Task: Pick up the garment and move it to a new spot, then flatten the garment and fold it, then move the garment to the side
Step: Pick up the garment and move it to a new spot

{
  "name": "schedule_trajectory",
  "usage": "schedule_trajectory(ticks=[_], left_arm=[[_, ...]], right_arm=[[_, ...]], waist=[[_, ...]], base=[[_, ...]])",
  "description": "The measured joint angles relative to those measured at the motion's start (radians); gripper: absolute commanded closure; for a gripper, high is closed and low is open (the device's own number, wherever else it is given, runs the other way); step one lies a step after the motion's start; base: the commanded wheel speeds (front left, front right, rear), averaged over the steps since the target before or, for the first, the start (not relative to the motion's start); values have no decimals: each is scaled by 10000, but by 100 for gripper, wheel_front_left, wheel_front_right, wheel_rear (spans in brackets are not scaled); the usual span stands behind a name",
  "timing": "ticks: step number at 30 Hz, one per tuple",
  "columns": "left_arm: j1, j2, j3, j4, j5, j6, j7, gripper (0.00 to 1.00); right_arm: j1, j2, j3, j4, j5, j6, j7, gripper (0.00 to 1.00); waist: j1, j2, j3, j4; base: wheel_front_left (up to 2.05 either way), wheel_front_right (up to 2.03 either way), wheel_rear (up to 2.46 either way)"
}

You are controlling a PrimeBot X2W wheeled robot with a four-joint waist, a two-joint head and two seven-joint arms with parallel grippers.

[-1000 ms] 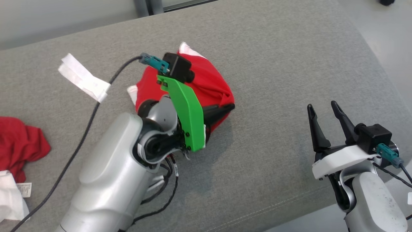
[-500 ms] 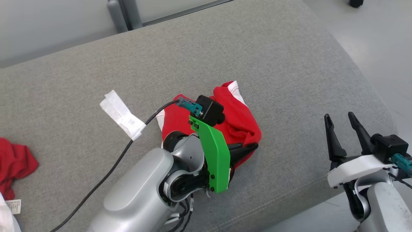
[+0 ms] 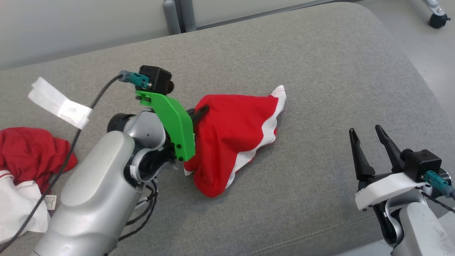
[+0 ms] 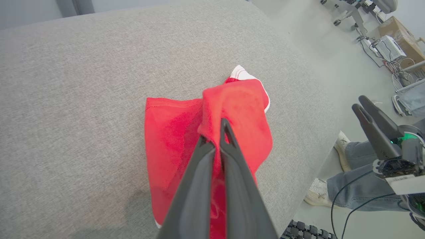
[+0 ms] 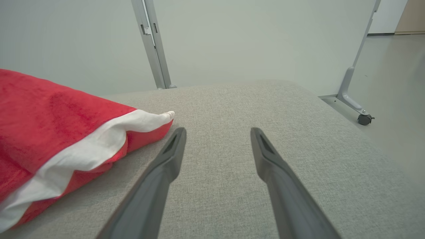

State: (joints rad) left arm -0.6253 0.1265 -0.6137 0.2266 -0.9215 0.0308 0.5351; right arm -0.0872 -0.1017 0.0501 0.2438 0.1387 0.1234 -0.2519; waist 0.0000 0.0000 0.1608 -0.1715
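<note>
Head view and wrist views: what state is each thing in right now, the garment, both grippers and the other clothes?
red garment: bunched, unfolded, one part raised in a grip, white-trimmed corner on the grey cushion.
left gripper: shut on the red garment.
right gripper: open, empty, apart from the garment.
other clothes: crumpled heap at the cushion's left edge.

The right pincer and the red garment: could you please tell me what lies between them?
Just bare grey cushion between the right pincer and the red garment, seen in the head view.
</note>
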Motion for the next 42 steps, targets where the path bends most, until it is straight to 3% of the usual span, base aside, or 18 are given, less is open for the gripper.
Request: schedule_trajectory(ticks=[6,7,8,19,26,30,36,42], left_arm=[[-328,965,245,838,495,40,-21,100],[-328,1045,249,951,579,42,-86,20],[-329,1095,255,1032,665,42,-157,0],[-294,928,-173,1599,1106,-12,-652,0],[-304,1227,-556,2004,2314,259,-1267,0],[-303,1200,-240,2021,2583,568,-2075,0],[29,554,460,1354,2558,759,-3595,0],[1597,38,780,836,2355,855,-4587,0]], right_arm=[[5,-12,268,2,0,0,0,0],[5,-17,270,4,0,0,0,0],[5,-23,270,4,0,0,0,0],[242,-61,0,17,2,0,2,0],[384,-107,-69,23,4,0,0,0],[435,-123,-81,-12,4,0,0,0],[759,-196,-153,-104,4,0,2,0],[804,-274,-209,-219,2,0,2,0]], waist=[[0,0,-25,270],[0,0,-23,268],[0,0,-21,264],[0,0,-43,311],[0,0,-99,609],[0,0,-156,797],[0,0,-236,1102],[0,0,-355,1394]], base=[[0,0,0],[0,0,0],[0,0,0],[0,0,0],[0,0,0],[0,0,0],[0,0,0],[0,0,0]])
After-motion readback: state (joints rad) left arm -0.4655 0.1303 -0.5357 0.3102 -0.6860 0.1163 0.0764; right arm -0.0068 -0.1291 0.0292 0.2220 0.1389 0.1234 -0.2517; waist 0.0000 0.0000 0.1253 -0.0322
